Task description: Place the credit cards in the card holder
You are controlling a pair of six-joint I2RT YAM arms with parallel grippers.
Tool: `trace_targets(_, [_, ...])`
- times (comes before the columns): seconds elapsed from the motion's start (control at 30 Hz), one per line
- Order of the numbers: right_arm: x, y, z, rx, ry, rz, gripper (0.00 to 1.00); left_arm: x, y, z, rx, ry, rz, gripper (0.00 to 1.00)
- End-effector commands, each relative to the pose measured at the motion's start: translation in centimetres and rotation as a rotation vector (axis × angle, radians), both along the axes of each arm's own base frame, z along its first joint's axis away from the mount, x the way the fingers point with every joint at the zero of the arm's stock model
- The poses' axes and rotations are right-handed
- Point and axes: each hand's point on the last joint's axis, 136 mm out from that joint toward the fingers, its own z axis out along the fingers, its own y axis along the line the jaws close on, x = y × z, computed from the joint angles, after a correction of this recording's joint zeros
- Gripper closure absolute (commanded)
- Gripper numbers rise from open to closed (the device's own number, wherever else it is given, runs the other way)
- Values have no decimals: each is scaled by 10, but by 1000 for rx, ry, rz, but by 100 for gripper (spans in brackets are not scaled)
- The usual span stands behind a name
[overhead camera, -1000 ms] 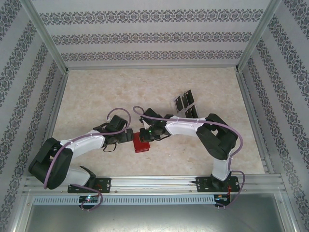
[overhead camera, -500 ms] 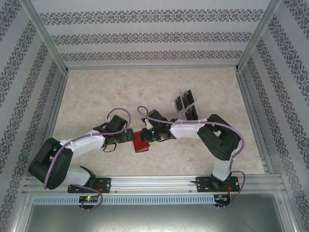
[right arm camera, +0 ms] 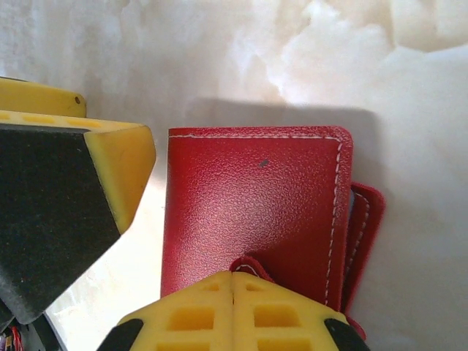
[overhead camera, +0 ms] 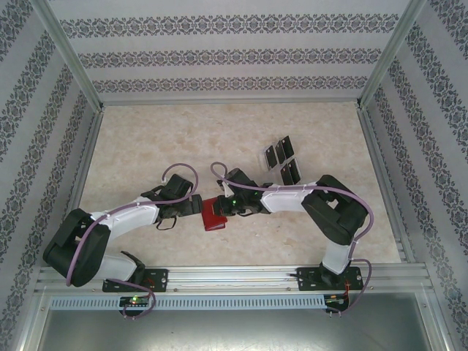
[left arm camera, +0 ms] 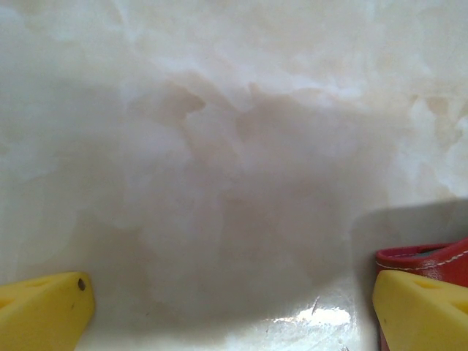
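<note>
Right wrist view: right claw (right arm camera: pixel 232 284) pressed shut at the near edge of the small red leather-like folding wallet (right arm camera: pixel 252 201), flat on the pale marbled surface (right arm camera: pixel 409 95); left claw (left arm camera: pixel 234 311) gapes wide just beside it; only bare surface lies farther off

The card holder (right arm camera: pixel 248 205) looks like red leather or faux leather, with a fine pebbly grain, a soft sheen and pale stitching round the edge. The table (left arm camera: pixel 219 146) is a cream marble-look top, smooth and glossy enough to throw a bright glare patch. The right gripper (right arm camera: pixel 234 281) has 2 yellow fingers in matt plastic with moulded pockets. The left gripper (left arm camera: pixel 234 311) is the same yellow stuff, and its pad (right arm camera: pixel 44 219) is black, rough and matt, kinda like grip tape. The frame rails (overhead camera: pixel 234 276) are bare silvery metal with a satin finish. The walls (overhead camera: pixel 234 55) look like matt printed paper.
</note>
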Motion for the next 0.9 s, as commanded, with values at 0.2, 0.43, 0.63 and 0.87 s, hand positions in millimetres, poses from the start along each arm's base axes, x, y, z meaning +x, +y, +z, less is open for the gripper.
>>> trace_targets(0.2, [-23, -60, -36, -305, 122, -51, 76, 9, -30, 3, -107, -10, -70, 0])
trace_targets(0.43, [12, -3, 48, -100, -12, 8, 49, 17, -30, 15, -110, -45, -42, 0])
trace_targets(0.63, [26, 4, 107, -23, -113, -11, 30, 29, -17, 49, -83, -123, 0, 0])
trace_targets(0.87, [61, -63, 181, -31, -323, -189, 2, 46, 27, 125, 39, -307, 70, 0])
